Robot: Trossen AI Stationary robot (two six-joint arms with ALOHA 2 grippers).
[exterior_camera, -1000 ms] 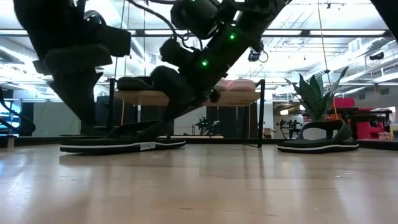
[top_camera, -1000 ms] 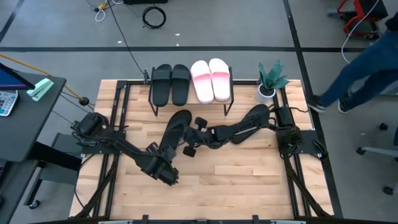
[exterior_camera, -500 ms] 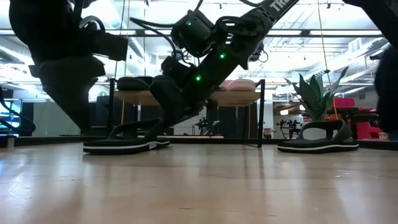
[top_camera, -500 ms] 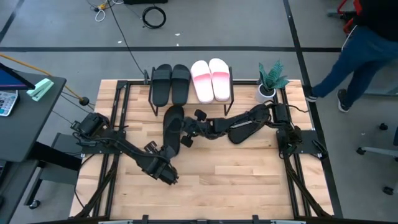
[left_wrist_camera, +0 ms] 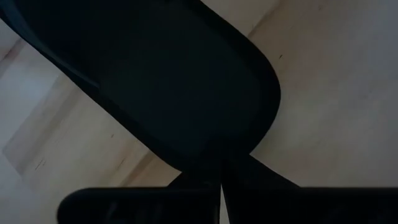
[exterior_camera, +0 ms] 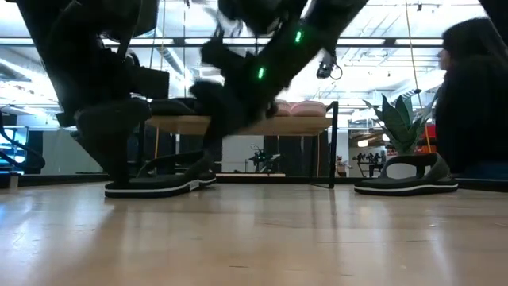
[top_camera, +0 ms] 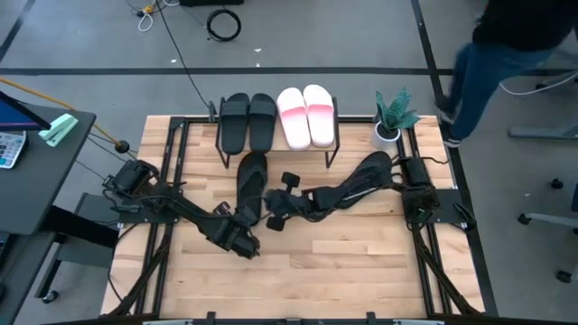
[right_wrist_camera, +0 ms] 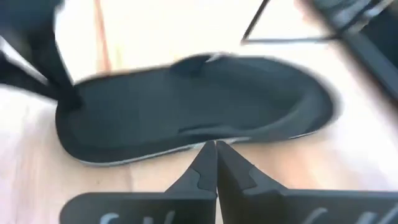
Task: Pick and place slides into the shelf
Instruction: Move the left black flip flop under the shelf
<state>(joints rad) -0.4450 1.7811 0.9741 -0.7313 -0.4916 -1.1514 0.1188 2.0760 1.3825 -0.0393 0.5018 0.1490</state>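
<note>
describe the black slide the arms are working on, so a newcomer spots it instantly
Start at the low wooden-topped shelf along the table's far edge. Just in front of it, on the bare tabletop, lies one black open-toed slide, between both grippers. Unlike the black pair and pink pair on the shelf, it lies alone.

shelf (top_camera: 275, 144): small rack, light wood top, thin black legs.
on the shelf: two black slides (top_camera: 248, 120) lay side by side, with two pink slides (top_camera: 305, 115) right beside them.
in front of the shelf: one black slide (top_camera: 250, 185) lay flat.
near the shelf's right front corner: another black slide (exterior_camera: 406, 184) lay flat.
</note>
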